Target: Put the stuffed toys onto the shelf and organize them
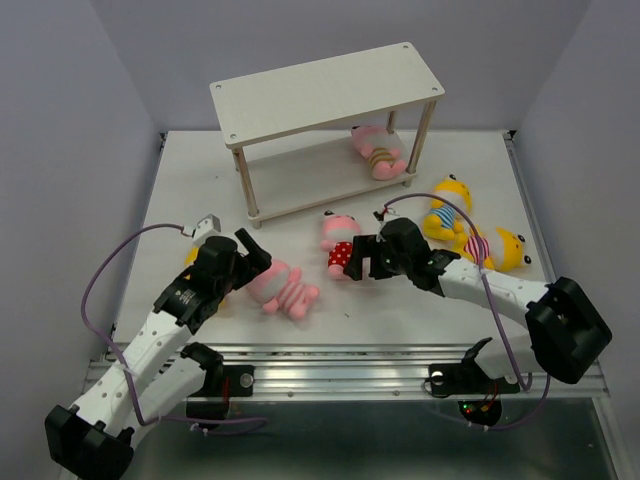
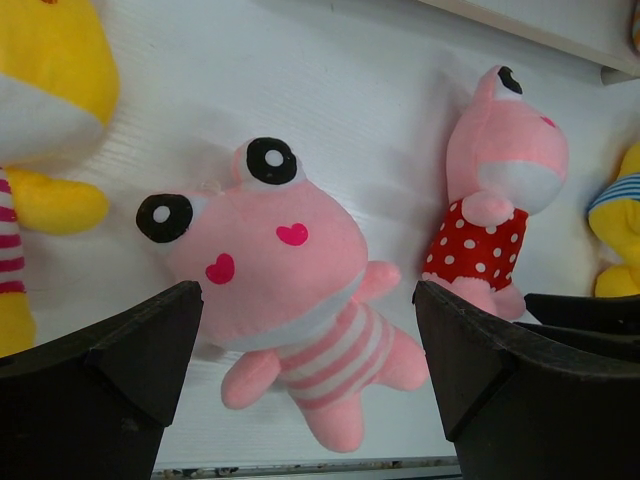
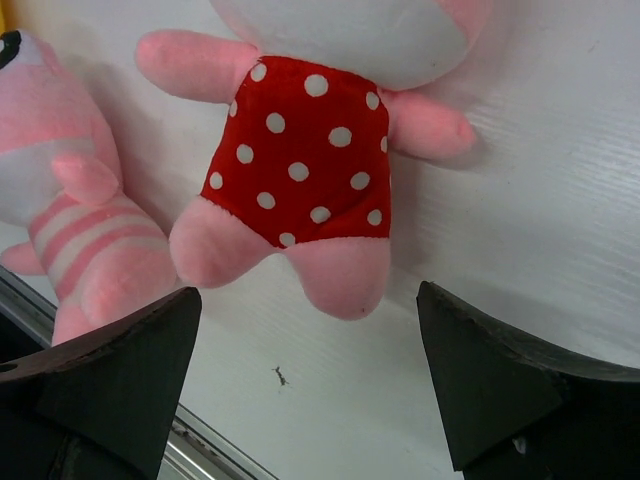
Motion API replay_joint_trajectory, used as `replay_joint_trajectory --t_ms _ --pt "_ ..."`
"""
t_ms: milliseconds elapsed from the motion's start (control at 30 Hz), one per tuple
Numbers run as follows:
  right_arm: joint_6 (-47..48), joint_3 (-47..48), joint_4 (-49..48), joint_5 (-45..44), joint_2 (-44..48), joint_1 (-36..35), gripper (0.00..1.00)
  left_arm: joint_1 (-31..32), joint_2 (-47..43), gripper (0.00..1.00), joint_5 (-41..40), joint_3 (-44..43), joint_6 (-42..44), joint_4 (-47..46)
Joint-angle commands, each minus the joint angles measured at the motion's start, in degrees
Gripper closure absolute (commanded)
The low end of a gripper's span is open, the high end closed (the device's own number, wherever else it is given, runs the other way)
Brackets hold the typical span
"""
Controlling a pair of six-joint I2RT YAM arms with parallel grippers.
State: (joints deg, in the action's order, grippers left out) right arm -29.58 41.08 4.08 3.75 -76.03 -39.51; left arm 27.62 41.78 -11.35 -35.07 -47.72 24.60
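Observation:
The shelf [image 1: 330, 82] stands at the back with a pink striped toy [image 1: 378, 152] lying on its lower tier. My left gripper [image 1: 255, 256] is open and empty, jaws on either side of a pink striped toy [image 1: 281, 288] lying on the table; in the left wrist view [image 2: 310, 350] that toy [image 2: 270, 265] lies between the fingers, untouched. My right gripper [image 1: 362, 258] is open and empty just in front of a pink toy in red polka dots [image 1: 340, 246]. In the right wrist view [image 3: 310, 370] its legs [image 3: 300, 160] reach towards the jaws.
Two yellow toys [image 1: 448, 208] [image 1: 502, 250] lie at the right by the right arm. Another yellow toy [image 2: 40, 130] lies left of the left gripper, mostly hidden under the arm in the top view. The table's front rail [image 1: 340, 352] is in front of both grippers.

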Motion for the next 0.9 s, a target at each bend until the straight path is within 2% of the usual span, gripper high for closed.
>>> replay_joint_trajectory --t_ms 0,133,367,533,633,667,733,800,867 --pt "-4.2 0.8 -5.0 -2.3 -1.9 -0.6 0.07 -0.3 -1.4 0.01 -0.4 0.9 -0.9 0.2" --pt "-5.3 0.2 -4.3 -3.5 -3.2 -0.6 0.1 -0.3 -2.1 0.01 -0.4 1.1 -0.8 -0.1" --pt "-7.6 -1.8 -7.2 -5.2 -4.6 -0.6 0.32 -0.3 -1.6 0.01 -0.5 0.5 -0.4 -0.8" --pt "-7.8 -1.0 -7.0 -4.5 -5.9 -0.6 0.38 -0.2 -1.5 0.01 -0.5 0.7 -0.4 -1.1" --pt "-7.9 -0.9 -6.8 -4.7 -6.1 -0.6 0.58 -0.3 -1.8 0.01 -0.5 0.9 -0.4 -1.3" --pt "-7.9 -0.9 -6.7 -4.8 -5.7 -0.6 0.71 -0.3 -2.0 0.01 -0.6 1.0 -0.4 -1.4" --pt "-7.2 -0.8 -6.6 -5.0 -5.2 -0.6 0.86 -0.3 -2.1 0.01 -0.7 1.0 -0.4 -1.4" --pt "-5.8 -0.6 -6.8 -5.2 -4.2 -0.6 0.97 -0.2 -2.1 0.01 -0.8 1.1 -0.3 -1.5" --pt "-2.7 0.0 -6.3 -5.3 -3.6 -0.6 0.99 -0.3 -2.2 0.01 -0.9 1.1 -0.2 -1.7"
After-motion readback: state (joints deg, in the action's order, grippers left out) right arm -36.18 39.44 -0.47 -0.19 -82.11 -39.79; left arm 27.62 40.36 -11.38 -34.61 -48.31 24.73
